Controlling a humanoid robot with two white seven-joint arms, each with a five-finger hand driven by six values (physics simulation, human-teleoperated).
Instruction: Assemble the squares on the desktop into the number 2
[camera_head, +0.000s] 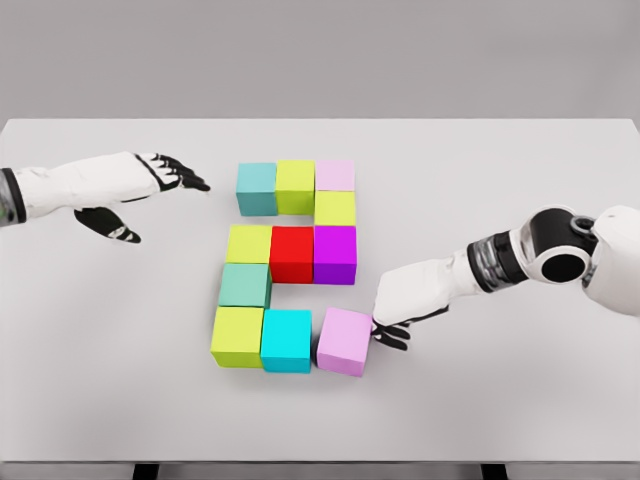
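on the white table (520, 400) in front of you, the blocks lie in a blocky figure 2. the top row runs teal block (257, 189), lime block (295, 185), pale pink block (335, 176), with a yellow-green block (335, 209) just beneath the pink one. the middle row reads yellow block (248, 244), red block (292, 253), purple block (335, 254). a green-teal block (245, 286) drops down the left side, and the bottom row is a lime-yellow block (237, 336), cyan block (286, 340) and a pink block (345, 341), this last slightly skewed. your right hand (392, 328) rests its dark fingertips against that pink block's right face, fingers bunched, not gripping. your left hand (165, 175) hovers left of the top row, fingers spread, holding nothing.
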